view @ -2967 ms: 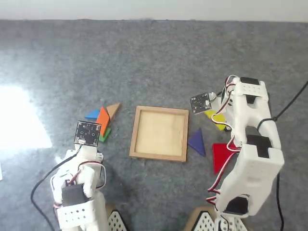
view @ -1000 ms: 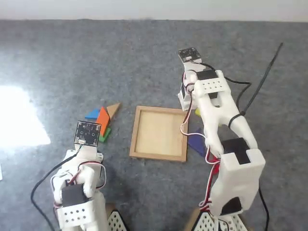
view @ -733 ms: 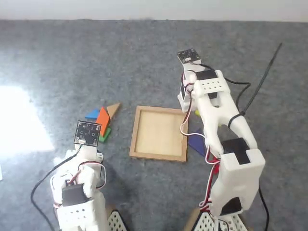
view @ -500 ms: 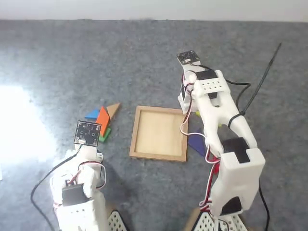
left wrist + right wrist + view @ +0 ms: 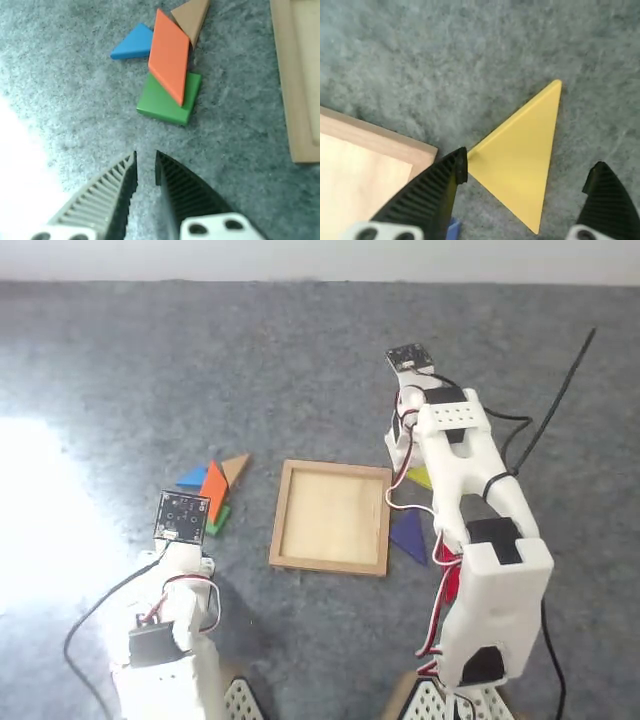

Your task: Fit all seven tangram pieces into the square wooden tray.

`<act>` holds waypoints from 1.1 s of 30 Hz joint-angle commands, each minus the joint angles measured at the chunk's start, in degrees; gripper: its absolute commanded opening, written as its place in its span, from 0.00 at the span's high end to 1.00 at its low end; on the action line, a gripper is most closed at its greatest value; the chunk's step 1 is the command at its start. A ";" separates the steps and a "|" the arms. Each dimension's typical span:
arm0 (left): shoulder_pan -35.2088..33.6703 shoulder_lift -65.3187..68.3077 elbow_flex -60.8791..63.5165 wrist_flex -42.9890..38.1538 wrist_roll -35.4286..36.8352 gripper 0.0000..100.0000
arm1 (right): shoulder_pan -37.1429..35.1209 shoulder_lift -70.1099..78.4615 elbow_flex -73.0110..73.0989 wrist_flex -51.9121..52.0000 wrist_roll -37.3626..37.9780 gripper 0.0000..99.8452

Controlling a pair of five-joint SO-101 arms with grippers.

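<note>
The square wooden tray lies empty at the table's middle. Left of it sit a blue triangle, an orange parallelogram, a tan triangle and a green square. The orange parallelogram rests partly on the green square. My left gripper hovers shut just short of the green square. My right gripper stands open astride the yellow triangle, by the tray's corner. A purple triangle and a red piece lie right of the tray.
The right arm stretches over the pieces right of the tray and hides most of the red one. Bare grey carpet surrounds the tray on the far side and at the front.
The right arm swung from the table's right side to beyond the tray's far right corner, then drifted slightly right over the yellow triangle. The left arm stayed still.
</note>
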 commanded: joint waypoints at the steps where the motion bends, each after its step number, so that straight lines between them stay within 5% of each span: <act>1: 0.09 -0.62 -0.48 0.26 -0.35 0.94 | 0.31 0.66 -2.81 -0.75 1.41 0.63; 29: 0.09 -0.62 -0.48 0.26 -0.35 0.94 | -0.84 5.41 -2.99 2.77 1.41 0.64; 33: 0.09 -0.62 -0.48 0.26 -0.35 0.94 | -0.84 5.93 -3.87 3.30 1.05 0.70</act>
